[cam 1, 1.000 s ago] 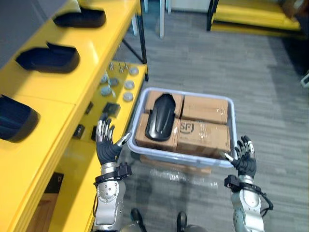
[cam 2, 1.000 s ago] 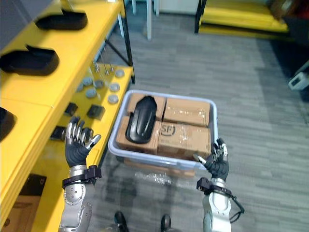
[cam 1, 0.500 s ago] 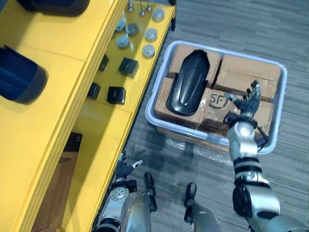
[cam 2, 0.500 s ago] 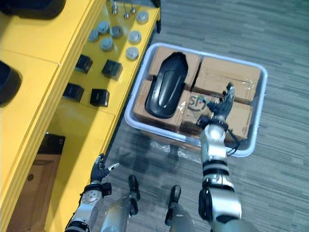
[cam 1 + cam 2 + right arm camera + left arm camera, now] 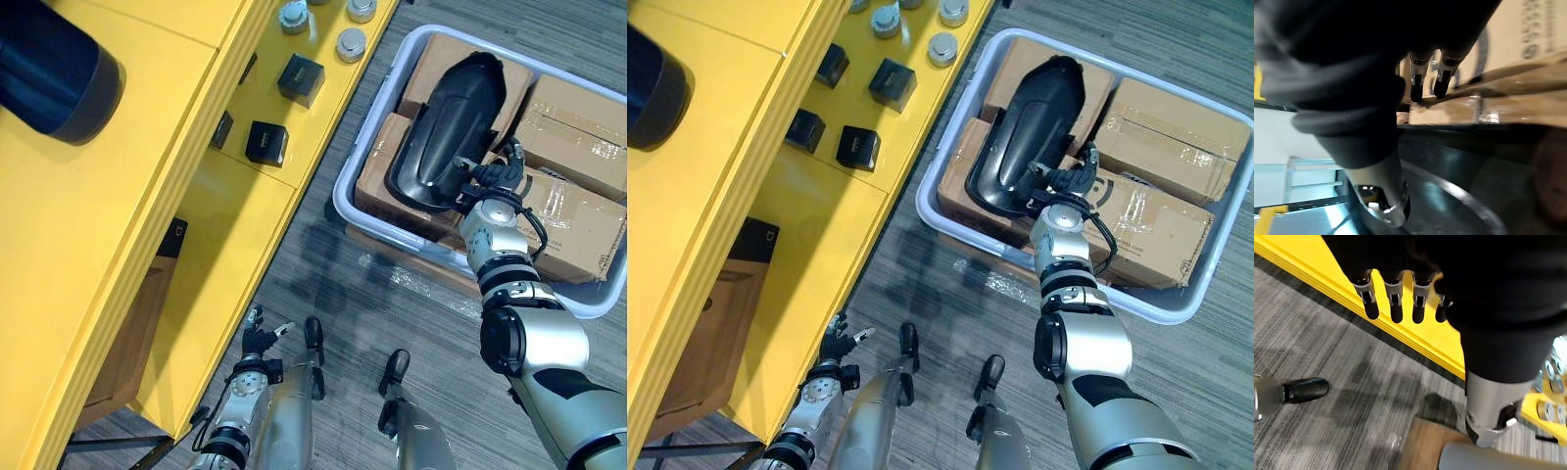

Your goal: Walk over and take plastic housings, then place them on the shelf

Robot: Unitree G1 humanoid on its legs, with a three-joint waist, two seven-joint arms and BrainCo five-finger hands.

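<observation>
One black plastic housing to grab here. It's lying across the cardboard boxes in the pale bin, and my right hand is right at its near end with the fingers spread toward the edge of it. I'd call this the pick-up step, with the grasp not made yet: the hand is open, fingers fairly straight in the wrist view, nothing gripped as far as I can see. I can't tell if the tips are actually touching the plastic or just above it. My left hand hangs down low, fingers straight and loose, empty. Next I reckon I need the thumb over the top and the fingers under the edge nearest the hand, then curl in and lift clear of the bin wall just behind the wrist. After that it's a turn toward the yellow shelf, well off to the hand's left, where another dark housing already sits on top. The shell looks smooth and curved, so a slip is my worry.
</observation>
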